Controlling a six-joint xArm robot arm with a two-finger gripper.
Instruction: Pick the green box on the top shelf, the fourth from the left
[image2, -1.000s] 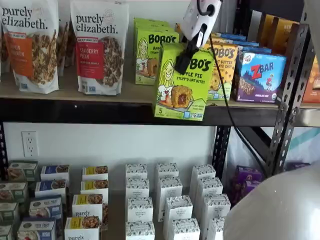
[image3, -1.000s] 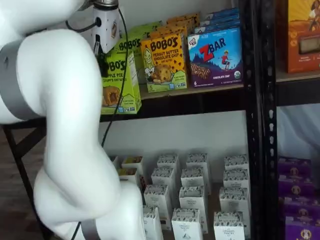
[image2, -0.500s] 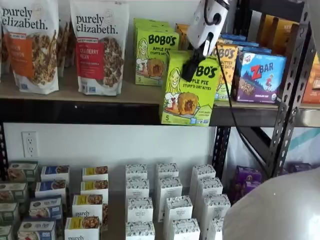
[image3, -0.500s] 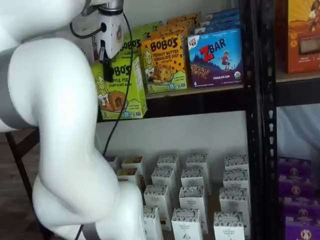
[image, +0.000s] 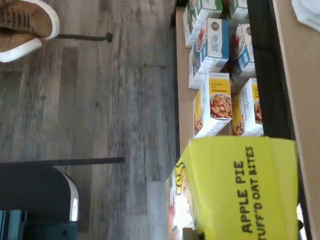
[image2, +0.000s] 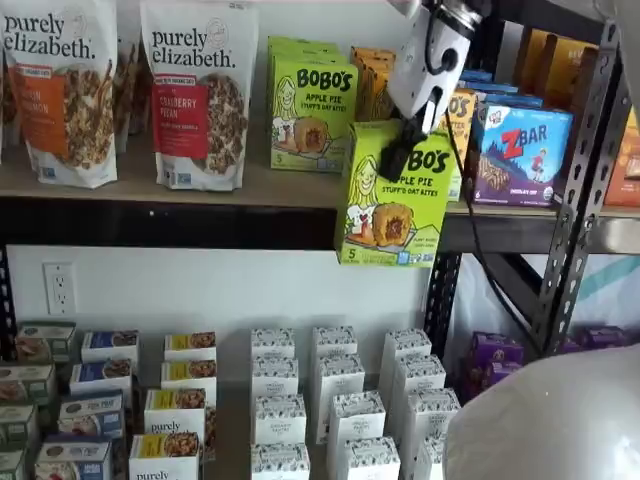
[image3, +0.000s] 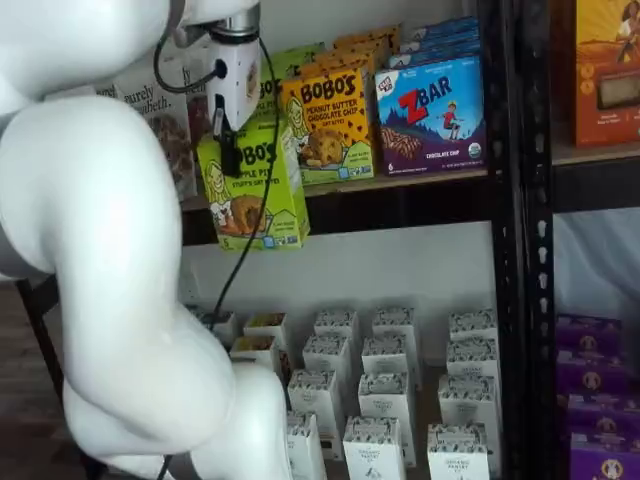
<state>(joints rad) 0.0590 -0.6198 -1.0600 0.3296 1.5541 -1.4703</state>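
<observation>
My gripper (image2: 402, 158) is shut on the green box (image2: 395, 195), a lime-green Bobo's Apple Pie carton. I hold it upright in the air in front of the top shelf (image2: 200, 215), its lower edge below the black front beam. It shows in both shelf views, the gripper (image3: 232, 155) gripping the box (image3: 255, 185) near its top. In the wrist view the box's top (image: 240, 190) fills the near part of the picture, above the floor. A second green Bobo's box (image2: 310, 110) stands on the shelf behind.
Purely Elizabeth bags (image2: 195, 90), a yellow-orange Bobo's box (image3: 330, 120) and a blue ZBar box (image2: 520, 150) stand on the top shelf. Several white cartons (image2: 340, 400) fill the lower shelf. A black upright (image2: 575, 190) stands to the right. My white arm (image3: 110, 250) fills one side.
My gripper has carried the green box to the right and a little lower, further out from the top shelf. The other boxes have not moved.
</observation>
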